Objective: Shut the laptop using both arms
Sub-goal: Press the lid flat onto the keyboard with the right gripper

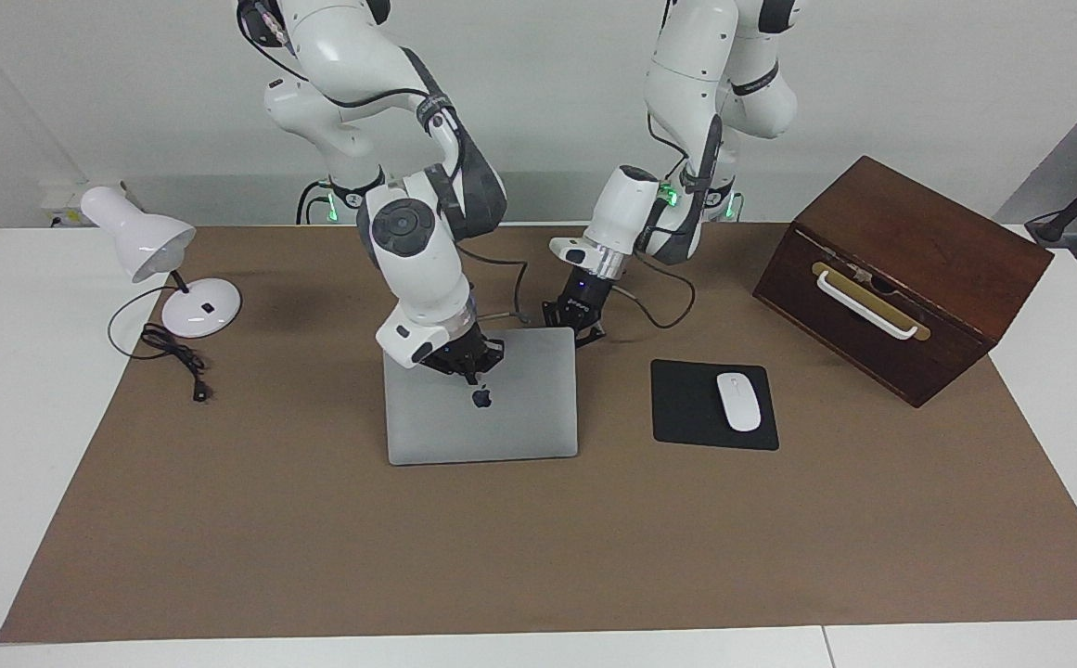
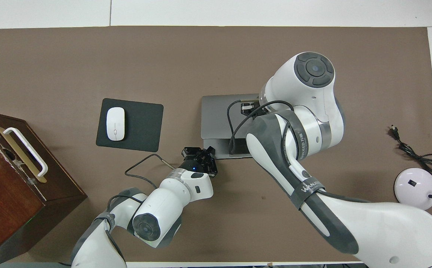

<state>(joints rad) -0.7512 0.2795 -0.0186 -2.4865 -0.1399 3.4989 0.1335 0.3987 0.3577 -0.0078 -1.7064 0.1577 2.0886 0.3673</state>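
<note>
The right pincer (image 1: 473, 365), fingertips shut and gripping nothing, presses on the thin silver-grey metal laptop (image 1: 482, 417) lid directly beneath it to fold it down. The left pincer (image 1: 581, 327), also shut, braces the laptop's corner against sliding.

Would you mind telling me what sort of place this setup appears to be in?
Probably a robotics lab staged as an office desk: two white arms work at a brown-matted table holding a laptop, a mouse on its pad, and a desk lamp.
</note>
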